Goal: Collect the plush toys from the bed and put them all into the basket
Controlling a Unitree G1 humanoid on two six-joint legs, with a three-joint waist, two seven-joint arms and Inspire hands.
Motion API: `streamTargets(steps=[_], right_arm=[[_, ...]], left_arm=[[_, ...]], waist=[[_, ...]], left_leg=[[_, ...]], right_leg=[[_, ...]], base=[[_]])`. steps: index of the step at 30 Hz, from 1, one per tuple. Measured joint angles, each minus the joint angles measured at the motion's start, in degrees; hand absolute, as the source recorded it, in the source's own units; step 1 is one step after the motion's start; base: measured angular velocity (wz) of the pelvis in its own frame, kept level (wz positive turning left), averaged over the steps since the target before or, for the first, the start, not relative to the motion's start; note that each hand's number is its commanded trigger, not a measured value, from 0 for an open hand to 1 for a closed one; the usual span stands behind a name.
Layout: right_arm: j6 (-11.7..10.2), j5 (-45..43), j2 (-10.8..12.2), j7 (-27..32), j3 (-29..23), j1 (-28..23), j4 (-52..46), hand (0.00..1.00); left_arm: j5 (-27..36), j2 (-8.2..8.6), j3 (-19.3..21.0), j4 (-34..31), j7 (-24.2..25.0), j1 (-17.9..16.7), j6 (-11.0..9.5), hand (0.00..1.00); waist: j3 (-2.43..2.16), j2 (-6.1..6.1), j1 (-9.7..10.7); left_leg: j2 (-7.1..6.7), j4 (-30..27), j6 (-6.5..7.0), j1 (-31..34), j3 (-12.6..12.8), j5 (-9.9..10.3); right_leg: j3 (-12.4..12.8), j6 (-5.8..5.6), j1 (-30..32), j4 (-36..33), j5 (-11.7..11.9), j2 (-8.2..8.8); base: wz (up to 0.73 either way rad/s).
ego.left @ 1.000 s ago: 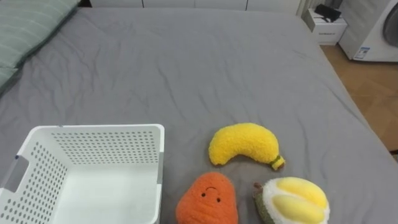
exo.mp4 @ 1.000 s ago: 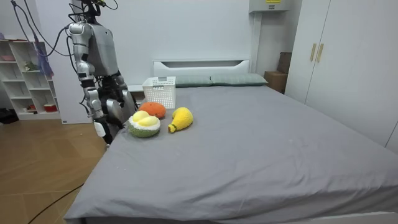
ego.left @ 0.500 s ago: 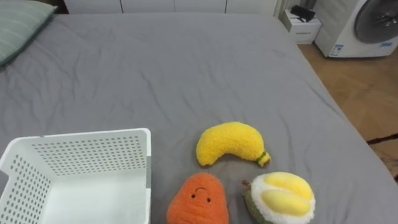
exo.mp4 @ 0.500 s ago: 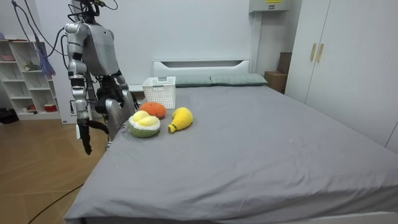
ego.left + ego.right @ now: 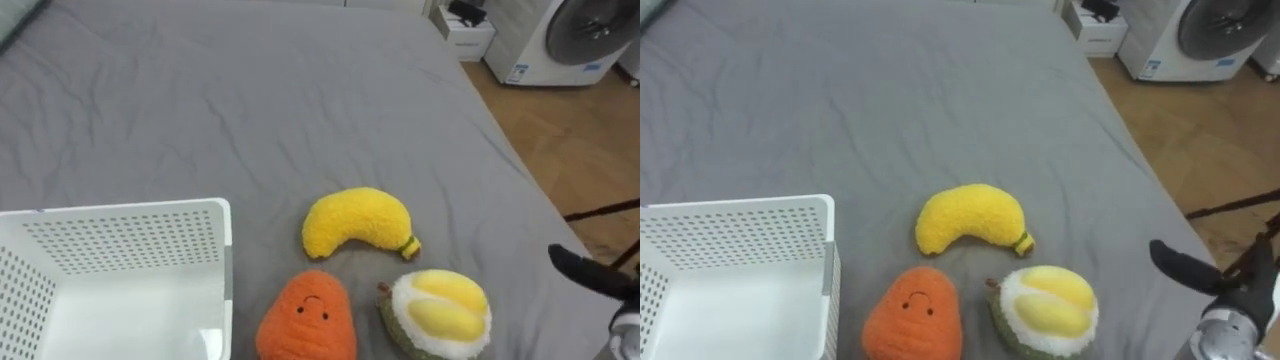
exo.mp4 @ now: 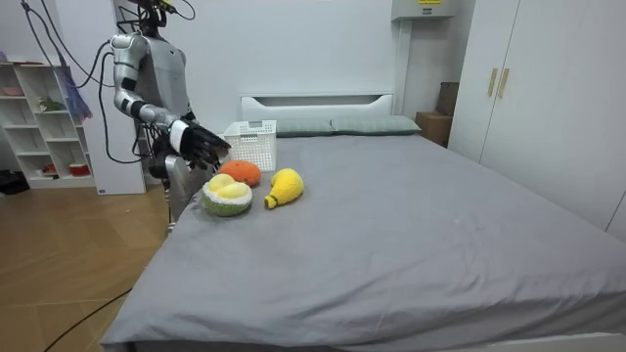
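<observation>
No toy is picked up yet: the banana [image 5: 352, 222], carrot [image 5: 306, 322] and durian [image 5: 438, 312] lie on the bed [image 5: 250, 90], the right hand [image 5: 1188, 270] hangs straight-fingered and empty at the durian's 3 o'clock, and I think it must next grab that toy for the basket [image 5: 120, 212] at 9 o'clock.

white basket [image 5: 120, 212] and orange toy [image 5: 305, 322] cropped below

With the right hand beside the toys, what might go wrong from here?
The durian plush lies near the edge of the bed, so the open right hand on that side may knock it to the floor. The orange plush toy sits close beside it and may get nudged.
</observation>
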State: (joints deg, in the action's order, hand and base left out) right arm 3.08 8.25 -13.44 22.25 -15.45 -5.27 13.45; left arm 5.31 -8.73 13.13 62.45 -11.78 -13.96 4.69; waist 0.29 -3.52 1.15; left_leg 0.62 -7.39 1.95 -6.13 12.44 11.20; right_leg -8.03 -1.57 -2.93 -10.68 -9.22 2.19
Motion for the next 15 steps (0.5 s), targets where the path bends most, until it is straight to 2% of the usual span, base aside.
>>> streamTargets(steps=[7, 12, 15], right_arm=[[0.93, -10.13, -0.05, -7.63, 7.01, 0.03, -1.48, 0.00], [2.42, -16.39, -0.12, -16.34, 12.66, 0.01, 2.78, 0.00], [4.59, -18.23, -0.15, -20.93, 14.25, 0.00, 7.92, 0.00]], left_arm=[[-0.30, 0.04, -0.49, -0.67, 0.17, -0.70, 0.04, 0.00], [-0.45, 0.05, -1.56, -0.63, 0.19, -0.77, 0.74, 0.00], [-0.54, 0.02, -1.54, -0.63, 0.77, -0.87, 1.58, 0.00]], waist=[[-0.25, 0.73, -0.93], [-0.59, 0.02, -1.88], [-0.40, -0.15, -2.78]], left_leg=[[0.06, -0.15, -0.01, 0.49, -0.39, -0.01], [0.09, -0.26, -0.02, 0.29, -0.51, -0.01], [0.03, -0.17, 0.00, -0.43, -0.79, 0.01]], right_leg=[[-0.35, 0.07, -0.02, -0.05, 0.04, 0.05], [-0.36, 0.15, -0.31, -0.02, 0.12, 0.04], [-0.72, 0.13, -1.09, -0.04, 0.11, 0.16]], base=[[0.00], [0.00], [0.03]])
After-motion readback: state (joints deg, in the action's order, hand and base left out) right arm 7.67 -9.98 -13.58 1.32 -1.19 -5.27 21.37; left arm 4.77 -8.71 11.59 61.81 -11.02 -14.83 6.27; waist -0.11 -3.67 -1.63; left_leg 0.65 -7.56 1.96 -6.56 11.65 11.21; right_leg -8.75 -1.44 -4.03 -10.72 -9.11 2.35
